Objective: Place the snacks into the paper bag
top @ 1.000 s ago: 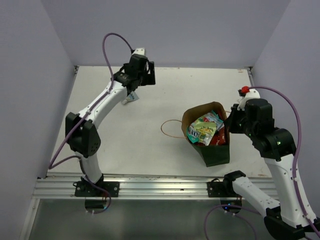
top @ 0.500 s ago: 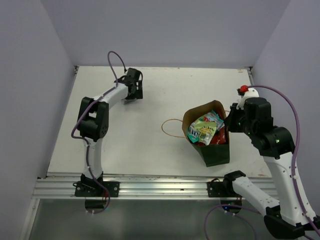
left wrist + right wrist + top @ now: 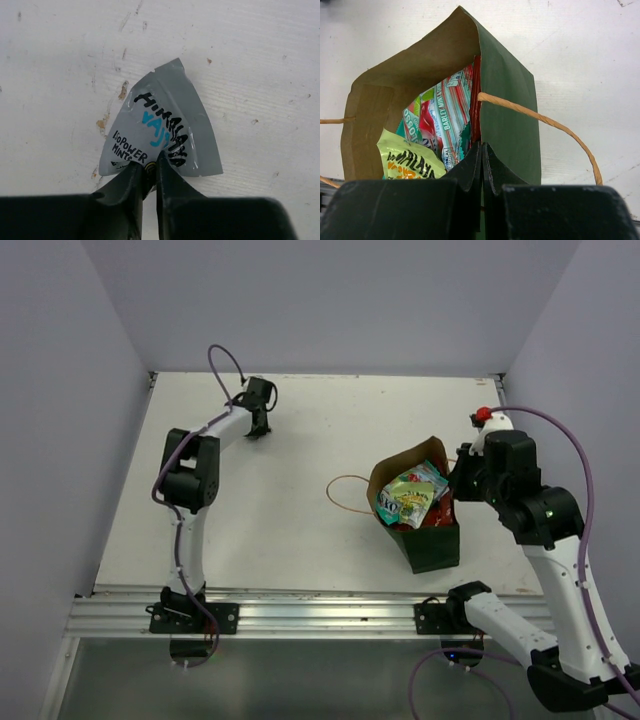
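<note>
Snacks: all but one seen inside paper bag (image 3: 435,545); light green packet (image 3: 407,160) and red-and-white striped packet (image 3: 452,115) visible on top; others beneath not told apart. Only one seen outside: pale silver mint packet (image 3: 160,130), flat on table (image 3: 300,530) near far left corner, well apart from bag; hidden under the wrist in top view.

Left gripper (image 3: 150,167) down on it; fingers pinched onto near edge of packet, film caught between the tips; hold narrow, at the very rim. Right gripper (image 3: 481,150) closed on bag's green wall at the mouth, beside a loop handle (image 3: 545,120); bag upright toward near right part of table, mouth held open.

Step in hand, by judgement: pick-up of the final packet; grasp on, packet not yet lifted.

Next move: lift straight up, confirm packet held; carry across table to the right, above the open mouth; release over brown interior, clear of handle and of right fingers.

Risk: slippery film sliding out of so shallow a pinch; mouth fairly narrow and partly filled, so centring needed before release.
</note>
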{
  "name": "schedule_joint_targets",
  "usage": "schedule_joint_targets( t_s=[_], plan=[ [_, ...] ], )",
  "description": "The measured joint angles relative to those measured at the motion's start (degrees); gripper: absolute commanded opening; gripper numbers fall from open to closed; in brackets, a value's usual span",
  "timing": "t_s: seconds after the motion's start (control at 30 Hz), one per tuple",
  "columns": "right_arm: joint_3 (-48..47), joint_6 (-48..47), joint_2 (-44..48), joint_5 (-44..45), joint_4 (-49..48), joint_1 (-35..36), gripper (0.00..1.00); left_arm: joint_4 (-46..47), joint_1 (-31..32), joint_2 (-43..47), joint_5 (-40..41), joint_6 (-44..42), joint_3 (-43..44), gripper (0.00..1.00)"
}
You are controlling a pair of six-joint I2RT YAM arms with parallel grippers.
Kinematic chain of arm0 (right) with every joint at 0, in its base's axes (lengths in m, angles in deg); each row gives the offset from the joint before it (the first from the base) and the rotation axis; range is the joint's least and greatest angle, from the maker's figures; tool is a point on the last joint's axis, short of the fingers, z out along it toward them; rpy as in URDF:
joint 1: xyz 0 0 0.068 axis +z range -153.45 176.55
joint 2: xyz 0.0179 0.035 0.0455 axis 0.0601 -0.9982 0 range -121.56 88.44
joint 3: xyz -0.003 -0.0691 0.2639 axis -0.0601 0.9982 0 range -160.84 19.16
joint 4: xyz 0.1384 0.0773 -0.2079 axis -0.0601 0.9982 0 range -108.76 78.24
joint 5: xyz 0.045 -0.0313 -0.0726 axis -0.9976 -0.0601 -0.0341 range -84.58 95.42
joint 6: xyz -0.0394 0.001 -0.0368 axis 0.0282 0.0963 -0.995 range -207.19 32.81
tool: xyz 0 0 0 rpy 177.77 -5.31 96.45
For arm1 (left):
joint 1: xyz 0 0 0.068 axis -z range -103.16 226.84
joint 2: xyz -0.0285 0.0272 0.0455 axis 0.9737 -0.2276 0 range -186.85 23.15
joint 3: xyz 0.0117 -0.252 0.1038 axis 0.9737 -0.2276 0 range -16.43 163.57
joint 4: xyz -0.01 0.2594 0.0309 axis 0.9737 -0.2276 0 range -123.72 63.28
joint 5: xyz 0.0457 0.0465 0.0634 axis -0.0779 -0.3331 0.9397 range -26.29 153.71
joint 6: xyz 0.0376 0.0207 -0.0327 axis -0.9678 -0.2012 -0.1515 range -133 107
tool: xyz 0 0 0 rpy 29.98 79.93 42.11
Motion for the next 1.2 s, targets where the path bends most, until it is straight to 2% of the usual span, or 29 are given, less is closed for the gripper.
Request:
schedule_joint_targets(
  t_s=[0.07,0.23,0.4,0.5,0.6,0.67,0.77,0.87,1.2],
  plan=[
    [0.00,0.00,-0.02,-0.02,-0.04,0.00,0.00,1.20,0.17,0.44,0.48,-0.46,-0.48,0.01],
    [0.02,0.02,0.00,-0.26,-0.15,0.00,0.00,3.26,0.17,4.00,-0.96,-0.37,-5.55,0.00],
    [0.07,0.04,0.00,-1.09,-0.68,-0.02,0.00,2.12,2.78,17.00,-6.60,-0.44,-16.33,0.00],
    [0.07,0.04,0.00,-1.31,-0.85,-0.02,0.00,2.27,9.77,27.52,-8.83,0.09,-17.18,0.00],
    [0.09,0.04,0.04,-1.46,-0.92,-0.02,0.00,3.15,21.31,38.01,-12.37,2.43,-15.61,0.00],
    [0.22,0.09,0.17,-1.51,-1.03,-0.02,0.00,4.46,28.41,43.12,-15.06,4.61,-14.80,0.00],
    [0.94,0.22,0.83,-1.75,-1.64,-0.02,0.00,4.94,34.95,47.50,-16.22,7.41,-14.84,0.00],
    [1.46,0.44,1.55,-2.14,-1.95,0.00,0.00,5.03,39.23,46.88,-16.22,9.84,-14.86,0.00],
    [1.81,0.76,3.30,-2.75,-1.42,-0.02,0.00,3.48,51.39,35.80,-16.06,12.90,-14.47,0.00]
  ],
)
